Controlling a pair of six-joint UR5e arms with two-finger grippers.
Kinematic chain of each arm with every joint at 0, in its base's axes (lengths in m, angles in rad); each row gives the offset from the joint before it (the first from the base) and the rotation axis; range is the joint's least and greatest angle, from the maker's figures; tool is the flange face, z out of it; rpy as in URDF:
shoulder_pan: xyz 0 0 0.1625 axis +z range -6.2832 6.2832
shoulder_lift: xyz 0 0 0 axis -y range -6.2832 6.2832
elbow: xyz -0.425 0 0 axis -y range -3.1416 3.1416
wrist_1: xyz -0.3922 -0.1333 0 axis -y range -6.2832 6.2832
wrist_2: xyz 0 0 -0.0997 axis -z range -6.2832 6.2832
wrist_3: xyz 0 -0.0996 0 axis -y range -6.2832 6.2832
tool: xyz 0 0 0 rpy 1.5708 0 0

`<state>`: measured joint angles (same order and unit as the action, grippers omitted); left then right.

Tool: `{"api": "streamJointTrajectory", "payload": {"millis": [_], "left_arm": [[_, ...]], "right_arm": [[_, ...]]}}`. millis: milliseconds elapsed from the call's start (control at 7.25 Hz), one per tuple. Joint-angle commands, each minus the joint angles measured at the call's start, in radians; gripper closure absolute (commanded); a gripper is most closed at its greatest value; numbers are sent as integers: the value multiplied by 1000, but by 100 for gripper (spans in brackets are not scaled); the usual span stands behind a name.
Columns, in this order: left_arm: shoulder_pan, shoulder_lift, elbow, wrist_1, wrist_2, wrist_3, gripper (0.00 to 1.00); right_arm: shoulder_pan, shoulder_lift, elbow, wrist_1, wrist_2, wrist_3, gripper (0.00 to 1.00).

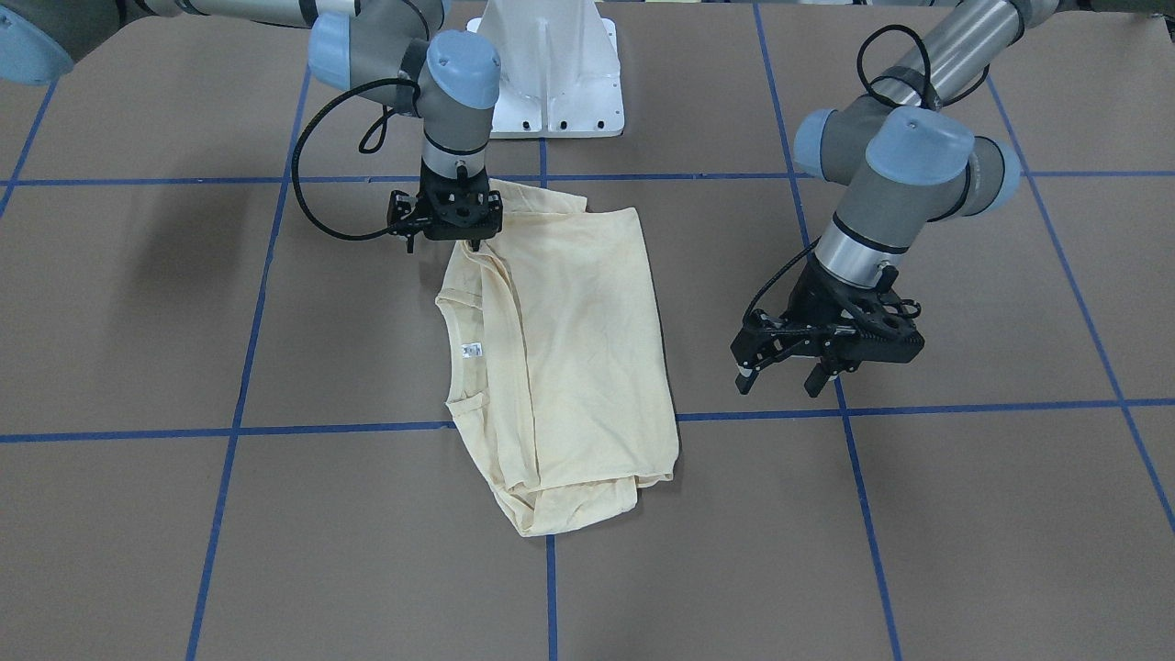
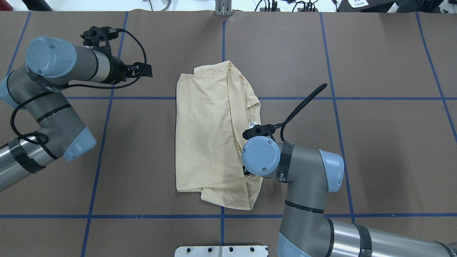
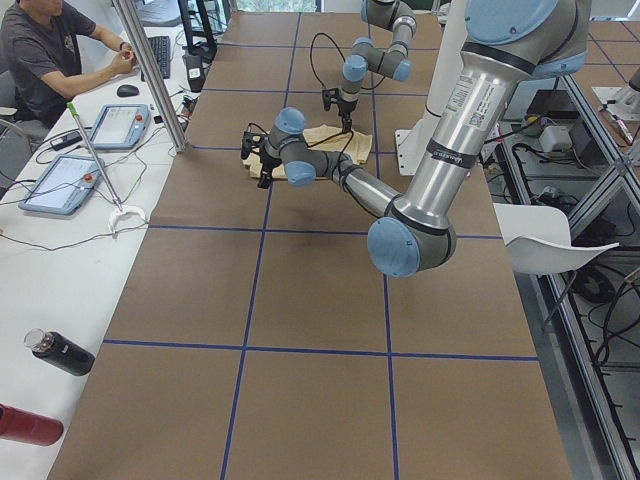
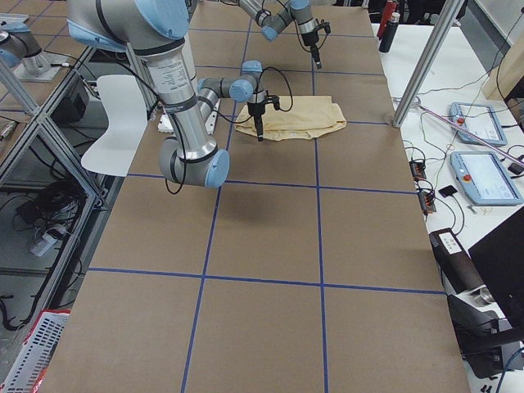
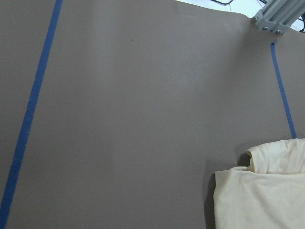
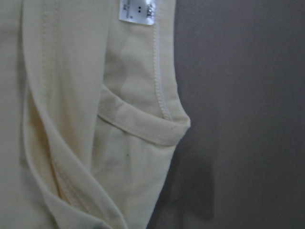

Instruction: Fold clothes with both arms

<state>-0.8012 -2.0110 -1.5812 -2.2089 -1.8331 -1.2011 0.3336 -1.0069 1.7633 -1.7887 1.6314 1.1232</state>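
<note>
Widest thing on my screens is the brown table (image 1: 138,514) with its blue tape grid, and the job sits dead centre of it.

Right arm (image 1: 431,83) is reaching out over the garment, wrist pointing straight down. Left arm (image 1: 904,174) is parked off to its own side, well apart from the cloth. I read that as keeping clear while the other one works.

The cream shirt (image 1: 578,349) is lying flat in a rough rectangle, already doubled over on itself, neckline facing the robot's right. There's a loose bunch of fabric poking out at the end farthest from the robot. It looks well along to me, with tidying or another fold still to come.

Left gripper (image 1: 778,381) hovers above bare table, fingers spread apart and holding nothing. I'd guess it's ready to come in for an edge.

Right gripper (image 1: 474,244) is wide open, low over the shirt's corner nearest the robot, beside the shoulder seam. It isn't pinching any cloth, and its own wrist camera shows only fabric.

Smallest bit is the white neck label (image 1: 472,350), face up inside the collar.
</note>
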Motion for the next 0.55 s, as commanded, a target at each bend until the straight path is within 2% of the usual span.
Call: {"api": "streamJointTrajectory", "payload": {"millis": [0,276,414], "left_arm": [[7,0,1,-2,0,0,0],[7,0,0,0,0,0,0],[7,0,0,0,0,0,0]], "right_arm": [[4,-53,36,2,-1,0,0],[2,-78,91,0,-1,-19,0],[4,-58,82,8,-18,-46,0]]}}
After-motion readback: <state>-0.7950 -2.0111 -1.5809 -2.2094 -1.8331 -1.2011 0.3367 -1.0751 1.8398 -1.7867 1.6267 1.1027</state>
